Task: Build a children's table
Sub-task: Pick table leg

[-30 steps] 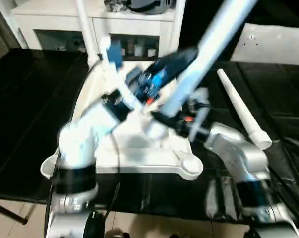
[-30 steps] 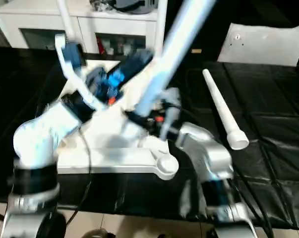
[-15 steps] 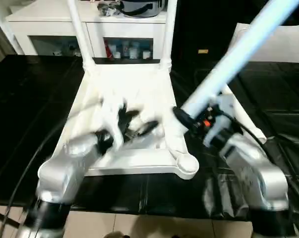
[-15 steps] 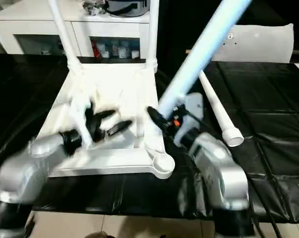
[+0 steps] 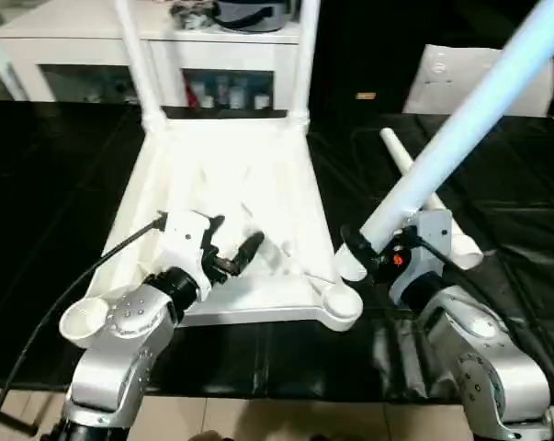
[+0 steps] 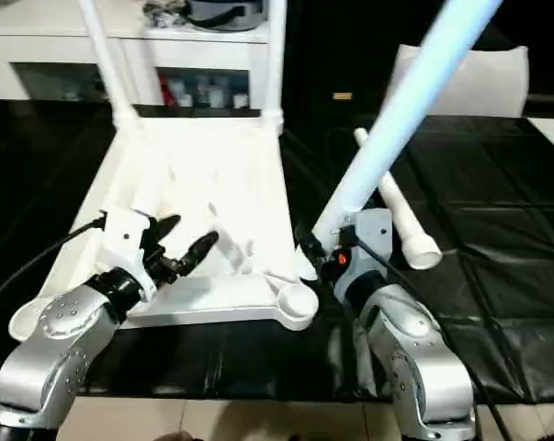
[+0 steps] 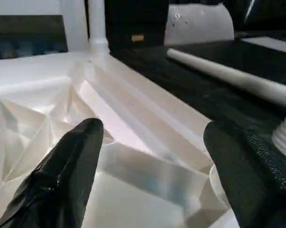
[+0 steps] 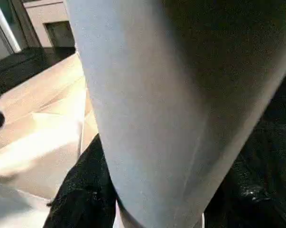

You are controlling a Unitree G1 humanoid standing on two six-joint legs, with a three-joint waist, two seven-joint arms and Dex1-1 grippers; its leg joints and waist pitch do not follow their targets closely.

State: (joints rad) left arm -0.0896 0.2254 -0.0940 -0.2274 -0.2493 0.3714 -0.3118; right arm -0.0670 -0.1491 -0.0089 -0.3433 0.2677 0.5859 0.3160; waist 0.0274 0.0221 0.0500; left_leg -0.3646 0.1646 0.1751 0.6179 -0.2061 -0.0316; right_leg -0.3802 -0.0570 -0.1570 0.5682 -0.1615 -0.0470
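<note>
- Since a second ago, both arms have dropped out of the middle of the view: the left gripper [image 5: 231, 246], then raised beside the leg, now hovers low over the tabletop with its two black fingers spread and empty.
- Upside down on the black-covered surface [image 5: 56, 184] lies the white plastic square tabletop [image 5: 231, 184], ribbed underside up; two white tapered legs already stand in its far corner sockets, one at the far left [image 5: 134, 55], one at the far right [image 5: 304, 55].
- At the near right corner, the right gripper [image 5: 373, 253] is clamped around the thick end of a third long white tapered tubular leg [image 5: 460, 129], which slants up and away to the right, its foot just beside the round near-right socket [image 5: 339, 300] but not in it.
- A fourth white leg [image 6: 387, 193] lies flat on the surface, just beyond the right arm.
- The near-left socket [image 5: 84, 317] is open and unfilled.
- To seat the held leg well, I judge it should be tipped upright, its end centred over the near-right socket, then pressed straight down; the free left gripper could steady the tabletop so it does not slide.
- A white glass-door cabinet [image 5: 212, 73] stands behind the surface.
</note>
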